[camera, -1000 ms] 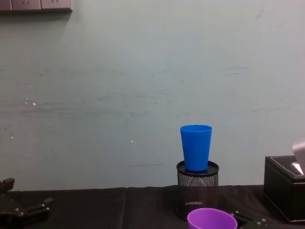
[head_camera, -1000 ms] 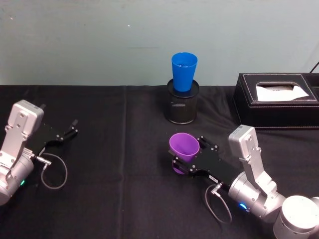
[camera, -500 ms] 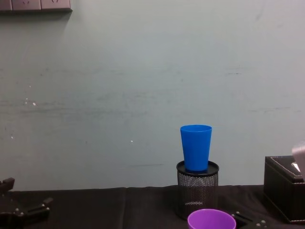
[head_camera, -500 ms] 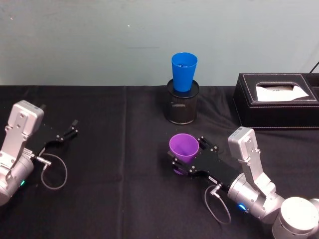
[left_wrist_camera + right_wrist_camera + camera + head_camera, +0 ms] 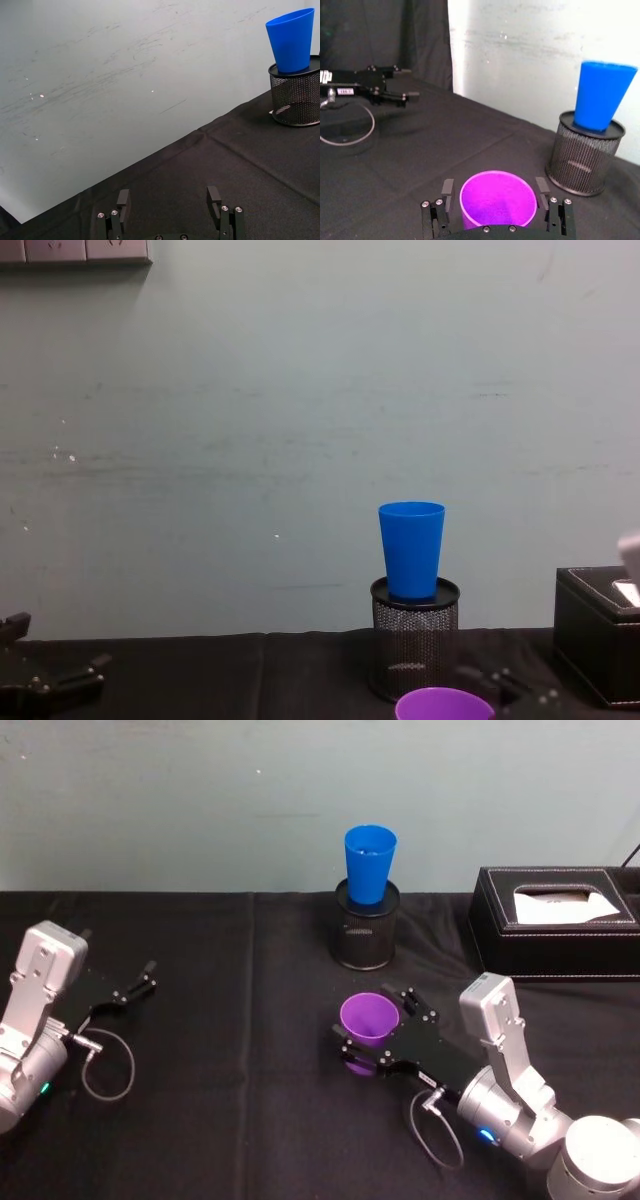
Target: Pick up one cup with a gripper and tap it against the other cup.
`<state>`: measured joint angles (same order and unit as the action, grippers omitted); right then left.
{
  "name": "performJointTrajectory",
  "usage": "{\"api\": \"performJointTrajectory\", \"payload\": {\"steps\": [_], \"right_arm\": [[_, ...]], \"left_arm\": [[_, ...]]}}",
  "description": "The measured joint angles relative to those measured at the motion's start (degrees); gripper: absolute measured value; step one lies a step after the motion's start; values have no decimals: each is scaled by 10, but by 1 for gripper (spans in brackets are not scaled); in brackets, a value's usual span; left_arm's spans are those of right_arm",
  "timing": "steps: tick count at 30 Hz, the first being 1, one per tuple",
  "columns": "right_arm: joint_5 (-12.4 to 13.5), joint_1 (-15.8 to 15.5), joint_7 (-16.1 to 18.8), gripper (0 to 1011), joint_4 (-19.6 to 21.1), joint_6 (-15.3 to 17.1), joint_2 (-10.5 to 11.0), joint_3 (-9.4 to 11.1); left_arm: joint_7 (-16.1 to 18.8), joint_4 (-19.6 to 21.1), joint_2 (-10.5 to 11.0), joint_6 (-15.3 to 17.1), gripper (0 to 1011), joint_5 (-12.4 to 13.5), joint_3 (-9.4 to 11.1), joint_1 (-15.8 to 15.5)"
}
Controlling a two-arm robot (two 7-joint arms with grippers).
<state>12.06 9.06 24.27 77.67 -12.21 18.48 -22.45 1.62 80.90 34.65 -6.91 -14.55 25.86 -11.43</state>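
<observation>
Two cups wait: the purple cup (image 5: 368, 1022) stands upright on the black table (image 5: 230, 1020) between the right gripper (image 5: 496, 200)'s parted fingers, just released. Next, back away and leave it near the blue cup (image 5: 369, 864) (perched in a mesh holder (image 5: 365, 935)). The left gripper (image 5: 170, 202) idles, spread.

Purple cup (image 5: 369, 1019), bright blue cup (image 5: 369, 863), black mesh holder (image 5: 366, 932), black tablecloth (image 5: 230, 1020).

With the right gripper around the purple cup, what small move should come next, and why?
Probably draw the right gripper back from the purple cup. Its fingers stand on either side of the cup with small gaps, so nothing is gripped. The blue cup sits raised in the mesh holder.
</observation>
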Motion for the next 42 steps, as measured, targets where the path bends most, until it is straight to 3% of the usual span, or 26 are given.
{"api": "performJointTrajectory", "payload": {"steps": [9, 17, 18, 22, 27, 34, 42], "right_arm": [[-1, -26, -25, 1000, 60, -2, 3, 28], [-22, -72, -119, 1000, 112, 21, -21, 84], [-22, -72, -119, 1000, 112, 21, -21, 84], [-50, -93, -187, 1002, 116, 40, -45, 112], [-69, -98, -219, 1000, 101, 60, -62, 124], [-89, -91, -228, 1000, 74, 72, -73, 130], [-85, -86, -208, 1000, 60, 57, -74, 136]], "left_arm": [[0, 0, 0, 0, 1000, 0, 0, 0], [0, 0, 0, 0, 1000, 0, 0, 0], [0, 0, 0, 0, 1000, 0, 0, 0], [0, 0, 0, 0, 1000, 0, 0, 0], [0, 0, 0, 0, 1000, 0, 0, 0], [0, 0, 0, 0, 1000, 0, 0, 0], [0, 0, 0, 0, 1000, 0, 0, 0]]}}
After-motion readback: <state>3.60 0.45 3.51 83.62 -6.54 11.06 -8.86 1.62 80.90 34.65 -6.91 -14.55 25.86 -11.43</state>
